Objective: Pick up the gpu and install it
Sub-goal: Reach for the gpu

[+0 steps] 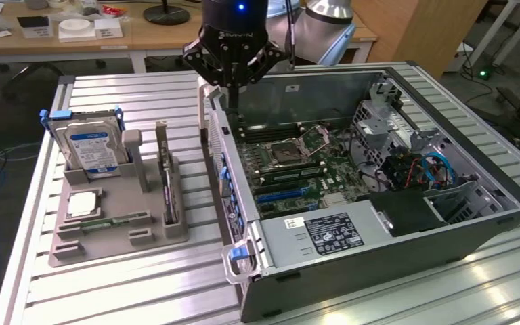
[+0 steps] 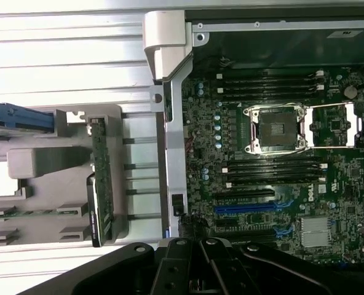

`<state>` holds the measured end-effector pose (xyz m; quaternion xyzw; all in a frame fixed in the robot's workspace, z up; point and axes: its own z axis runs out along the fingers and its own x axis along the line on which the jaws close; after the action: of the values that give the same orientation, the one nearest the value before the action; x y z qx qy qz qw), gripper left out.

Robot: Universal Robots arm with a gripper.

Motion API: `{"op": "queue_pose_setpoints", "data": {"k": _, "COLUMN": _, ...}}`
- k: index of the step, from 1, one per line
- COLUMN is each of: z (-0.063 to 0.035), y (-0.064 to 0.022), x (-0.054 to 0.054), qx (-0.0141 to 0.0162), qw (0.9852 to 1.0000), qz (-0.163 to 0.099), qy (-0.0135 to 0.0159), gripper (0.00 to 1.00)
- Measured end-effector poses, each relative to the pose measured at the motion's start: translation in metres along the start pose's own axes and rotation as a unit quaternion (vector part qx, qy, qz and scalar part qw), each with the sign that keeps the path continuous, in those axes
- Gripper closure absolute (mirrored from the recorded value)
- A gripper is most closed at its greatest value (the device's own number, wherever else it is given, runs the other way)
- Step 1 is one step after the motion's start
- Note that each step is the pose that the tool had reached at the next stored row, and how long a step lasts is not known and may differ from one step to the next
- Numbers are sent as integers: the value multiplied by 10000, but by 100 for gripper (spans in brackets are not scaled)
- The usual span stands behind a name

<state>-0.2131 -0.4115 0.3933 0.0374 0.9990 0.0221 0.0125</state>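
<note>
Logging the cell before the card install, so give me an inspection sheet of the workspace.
Surface: slatted metal table, bearing a grey holder and an open computer case.
Job's things: gpu stands on edge in the holder, untouched.
Clutter: hard drive, processor chip and memory stick in the holder.
Grippers: gripper shut, holding nothing seen, above the case wall nearest the holder.
Cables: blue and red cables inside the case.
Surroundings: wooden desks behind the table.

Black gripper (image 1: 232, 87) of angular linkage bars, joined by round pivot pins (image 2: 208, 242). All links matt, with bevelled edges. White lettering (image 1: 239, 34) across glossy black housing, small blue light (image 1: 239, 7) above. Behind, rounded silver-grey arm joint (image 1: 330, 8).
</note>
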Motion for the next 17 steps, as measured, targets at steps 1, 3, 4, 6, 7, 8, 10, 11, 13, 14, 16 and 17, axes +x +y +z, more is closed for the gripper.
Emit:
{"op": "queue_pose_setpoints", "data": {"k": 1, "z": 0, "y": -1, "x": 4, "qx": 0, "qw": 10000, "qz": 0, "qy": 0, "gripper": 89}}
{"op": "queue_pose_setpoints", "data": {"k": 3, "z": 0, "y": -4, "x": 11, "qx": 0, "qw": 10000, "qz": 0, "qy": 0, "gripper": 89}}
{"op": "queue_pose_setpoints", "data": {"k": 4, "z": 0, "y": -5, "x": 15, "qx": 0, "qw": 10000, "qz": 0, "qy": 0, "gripper": 89}}
{"op": "queue_pose_setpoints", "data": {"k": 6, "z": -1, "y": -8, "x": 22, "qx": 0, "qw": 10000, "qz": 0, "qy": 0, "gripper": 89}}
{"op": "queue_pose_setpoints", "data": {"k": 7, "z": -1, "y": -9, "x": 26, "qx": 0, "qw": 10000, "qz": 0, "qy": 0, "gripper": 89}}
{"op": "queue_pose_setpoints", "data": {"k": 8, "z": -1, "y": -10, "x": 30, "qx": 0, "qw": 10000, "qz": 0, "qy": 0, "gripper": 89}}
{"op": "queue_pose_setpoints", "data": {"k": 10, "z": -1, "y": -13, "x": 37, "qx": 0, "qw": 10000, "qz": 0, "qy": 0, "gripper": 89}}
{"op": "queue_pose_setpoints", "data": {"k": 11, "z": -2, "y": -14, "x": 41, "qx": 0, "qw": 10000, "qz": 0, "qy": 0, "gripper": 89}}
{"op": "queue_pose_setpoints", "data": {"k": 13, "z": -2, "y": -17, "x": 48, "qx": 0, "qw": 10000, "qz": 0, "qy": 0, "gripper": 89}}
{"op": "queue_pose_setpoints", "data": {"k": 14, "z": -2, "y": -19, "x": 52, "qx": 0, "qw": 10000, "qz": 0, "qy": 0, "gripper": 89}}
{"op": "queue_pose_setpoints", "data": {"k": 16, "z": -2, "y": -21, "x": 60, "qx": 0, "qw": 10000, "qz": 0, "qy": 0, "gripper": 89}}
{"op": "queue_pose_setpoints", "data": {"k": 17, "z": -3, "y": -22, "x": 64, "qx": 0, "qw": 10000, "qz": 0, "qy": 0, "gripper": 89}}
